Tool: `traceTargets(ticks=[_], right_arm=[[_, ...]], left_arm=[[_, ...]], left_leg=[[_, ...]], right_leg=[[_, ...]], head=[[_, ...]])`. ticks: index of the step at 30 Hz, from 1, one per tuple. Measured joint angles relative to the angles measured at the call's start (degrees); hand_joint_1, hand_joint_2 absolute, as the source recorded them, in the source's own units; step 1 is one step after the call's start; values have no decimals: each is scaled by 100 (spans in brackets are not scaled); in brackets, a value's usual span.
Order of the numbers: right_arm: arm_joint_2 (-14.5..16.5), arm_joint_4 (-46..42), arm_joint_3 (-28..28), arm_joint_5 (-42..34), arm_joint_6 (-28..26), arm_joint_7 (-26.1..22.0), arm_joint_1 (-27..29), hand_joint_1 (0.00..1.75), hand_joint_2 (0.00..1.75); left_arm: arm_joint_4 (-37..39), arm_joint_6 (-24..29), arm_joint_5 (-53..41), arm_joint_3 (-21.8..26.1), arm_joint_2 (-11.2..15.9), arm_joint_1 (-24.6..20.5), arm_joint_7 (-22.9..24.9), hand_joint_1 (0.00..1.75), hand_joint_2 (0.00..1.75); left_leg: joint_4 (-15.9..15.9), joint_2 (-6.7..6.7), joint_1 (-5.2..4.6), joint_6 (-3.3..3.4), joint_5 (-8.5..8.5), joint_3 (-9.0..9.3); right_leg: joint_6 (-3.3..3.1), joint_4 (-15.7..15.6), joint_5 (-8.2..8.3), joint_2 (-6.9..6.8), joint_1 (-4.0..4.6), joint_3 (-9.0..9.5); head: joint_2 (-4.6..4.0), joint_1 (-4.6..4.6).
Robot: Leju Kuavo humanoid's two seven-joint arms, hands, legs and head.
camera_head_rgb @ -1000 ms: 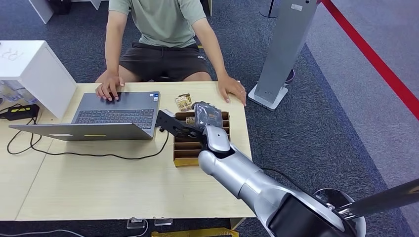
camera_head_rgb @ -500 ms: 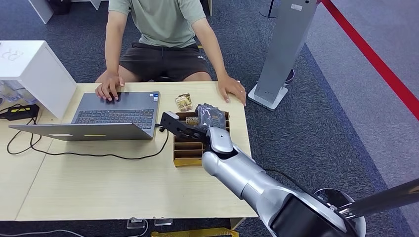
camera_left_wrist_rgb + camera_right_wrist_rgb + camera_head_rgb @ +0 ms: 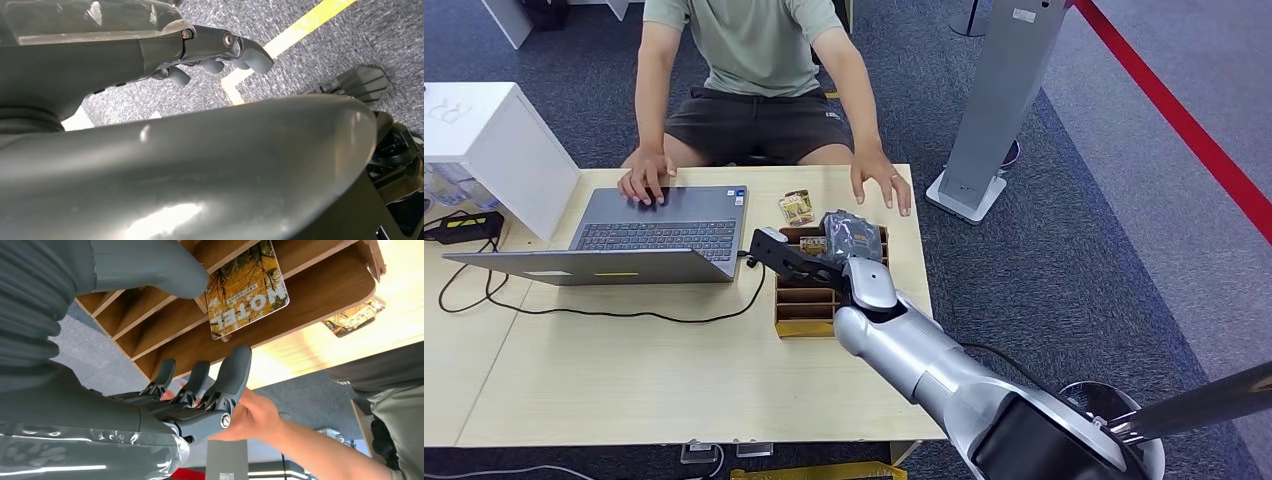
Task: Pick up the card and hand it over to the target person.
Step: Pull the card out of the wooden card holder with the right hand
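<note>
The right arm reaches forward, its hand point(image 3: 200, 385) empty with fingers apart; the left hand point(image 3: 215, 55) hangs with fingers loosely curled.

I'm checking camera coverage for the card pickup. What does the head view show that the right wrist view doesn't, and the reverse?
Head view alone: the laptop and the white box. Right wrist view alone: the HOTEL lettering on the card, readable, and the right robot hand with fingers spread, holding nothing. Both: the wooden card rack, the card in it, a second card on the table and the person's hand.

Person point(image 3: 754, 60) cut off above shoulders, robot's right hand point(image 3: 849, 235) hiding rack's point(image 3: 804, 310) far slots
</note>
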Motion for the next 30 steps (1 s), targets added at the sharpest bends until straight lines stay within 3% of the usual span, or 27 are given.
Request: traceTargets(ticks=[9, 21, 30], right_arm=[[27, -142, -10, 16, -102, -98, -20, 78, 175], [-207, -1703, 138, 88, 24, 35, 211, 75, 175], [-272, -2113, 248, 50, 130, 42, 314, 71, 175]], left_arm=[[-4, 3, -19, 39, 23, 4, -20, 0, 0], [-1, 16, -38, 133, 61, 44, -80, 0, 0], [-1, 26, -10, 193, 85, 82, -100, 0, 0]], left_leg=[[-2, 3, 0, 0, 0, 1], [4, 4, 1, 0, -2, -8], [2, 2, 1, 1, -1, -6]], right_leg=[[-1, -1, 1, 3, 0, 0], [-1, 4, -1, 4, 1, -8], [0, 1, 0, 2, 1, -5]], head=[[0, 0], [0, 0], [0, 0]])
